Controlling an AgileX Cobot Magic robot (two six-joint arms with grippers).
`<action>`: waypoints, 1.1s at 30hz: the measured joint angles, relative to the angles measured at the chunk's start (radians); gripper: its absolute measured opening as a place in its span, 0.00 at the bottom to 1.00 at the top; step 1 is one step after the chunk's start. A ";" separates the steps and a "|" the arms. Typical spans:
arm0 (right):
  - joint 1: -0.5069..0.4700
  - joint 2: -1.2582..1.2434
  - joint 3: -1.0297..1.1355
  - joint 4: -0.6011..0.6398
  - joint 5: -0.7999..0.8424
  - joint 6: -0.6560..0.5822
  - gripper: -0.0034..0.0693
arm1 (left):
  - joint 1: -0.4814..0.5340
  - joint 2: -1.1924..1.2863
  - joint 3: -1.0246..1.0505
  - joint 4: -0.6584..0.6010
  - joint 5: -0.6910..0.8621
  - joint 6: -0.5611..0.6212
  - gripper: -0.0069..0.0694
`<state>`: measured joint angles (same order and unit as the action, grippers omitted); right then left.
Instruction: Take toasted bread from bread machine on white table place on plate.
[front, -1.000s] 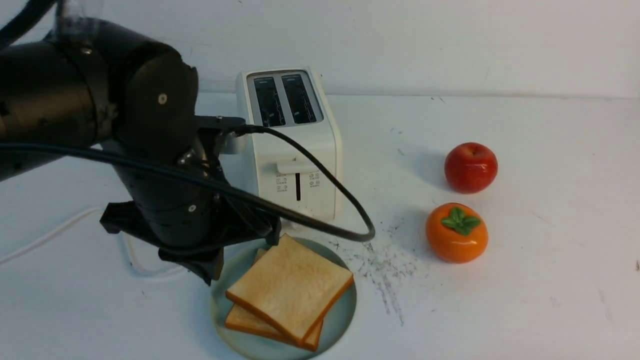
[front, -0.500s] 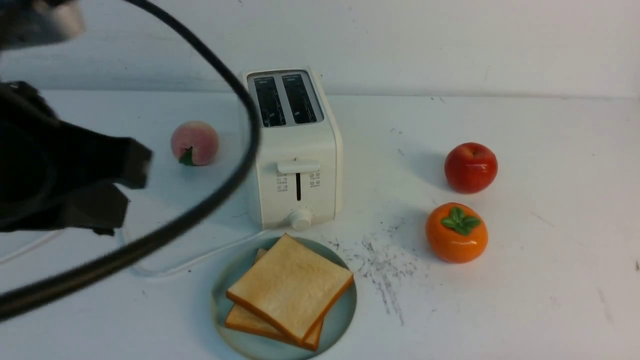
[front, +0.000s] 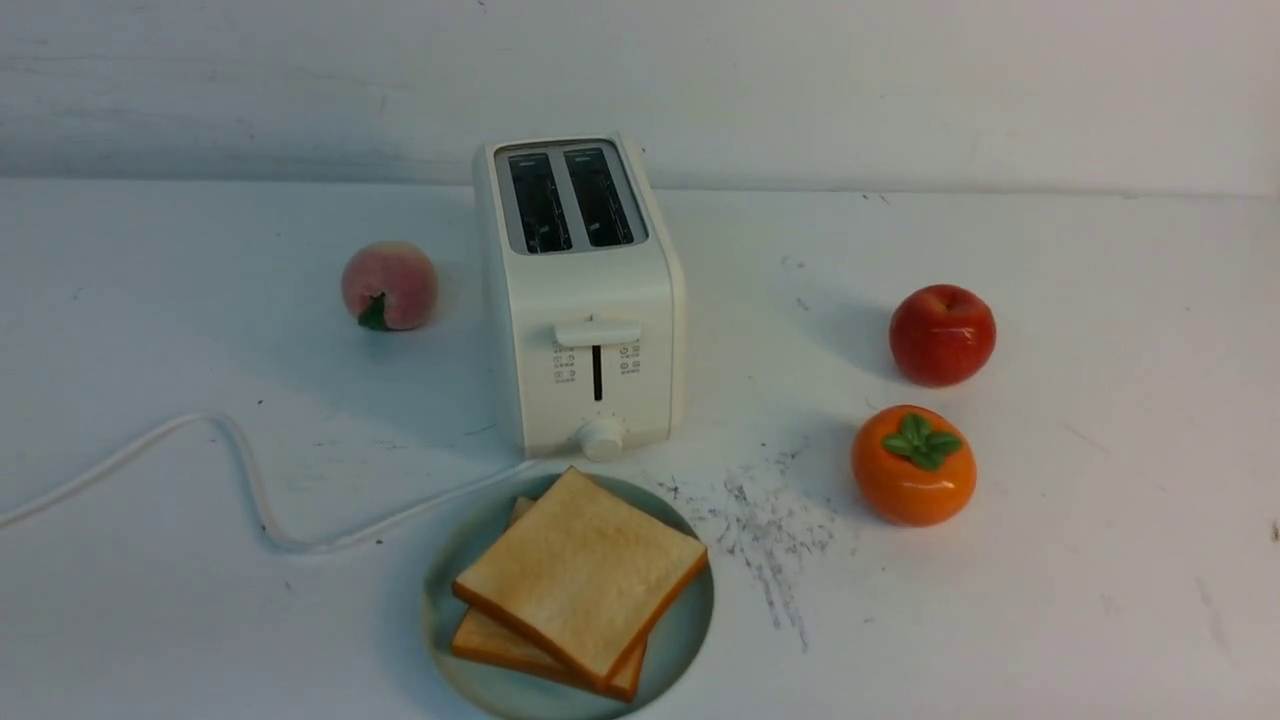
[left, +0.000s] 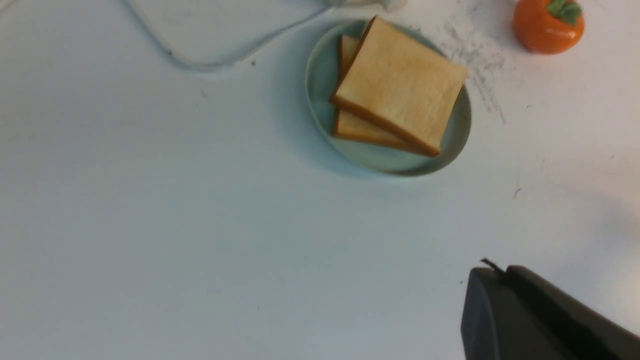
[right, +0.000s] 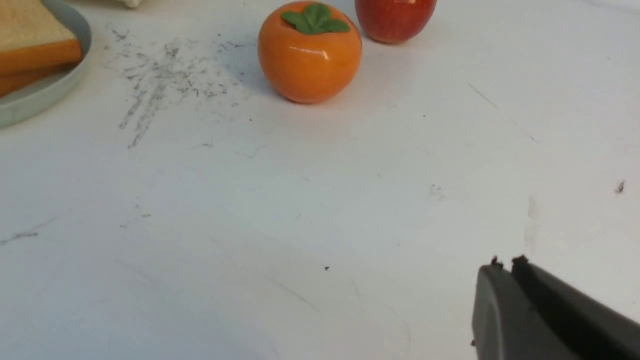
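Observation:
Two slices of toasted bread (front: 580, 570) lie stacked, the upper one skewed, on the pale blue-green plate (front: 682, 635) in front of the bread machine (front: 585, 300). Both of the machine's slots look dark and empty. All of this stands on the white table (front: 1050, 580). Neither arm shows in the front view. In the left wrist view my left gripper (left: 495, 270) hovers shut and empty over bare table, well apart from the plate (left: 317, 95) and bread (left: 400, 85). My right gripper (right: 506, 264) has its fingers together with nothing between them, away from the plate (right: 47, 90).
An orange persimmon (front: 913, 465) and a red apple (front: 942, 335) sit right of the toaster. A peach (front: 389, 285) sits to its left. The white cord (front: 240, 470) loops across the left side. Dark speckled marks (front: 770, 530) lie beside the plate.
My left arm, which stood over the plate's left side, has swung left and back out of the front view. The bread and plate have stayed put.

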<state>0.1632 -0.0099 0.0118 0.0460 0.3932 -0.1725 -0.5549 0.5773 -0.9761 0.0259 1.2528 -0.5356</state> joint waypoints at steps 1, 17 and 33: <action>0.000 0.000 0.001 0.012 -0.006 0.025 0.10 | 0.000 -0.009 0.035 0.000 0.000 -0.007 0.07; 0.000 0.000 0.001 0.025 -0.006 0.142 0.11 | 0.000 -0.008 0.100 0.000 -0.035 -0.080 0.07; -0.133 0.000 0.001 0.025 -0.005 0.142 0.13 | 0.000 -0.008 0.100 0.004 -0.204 -0.153 0.09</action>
<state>0.0299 -0.0099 0.0131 0.0707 0.3881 -0.0309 -0.5549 0.5692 -0.8759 0.0295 1.0489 -0.6883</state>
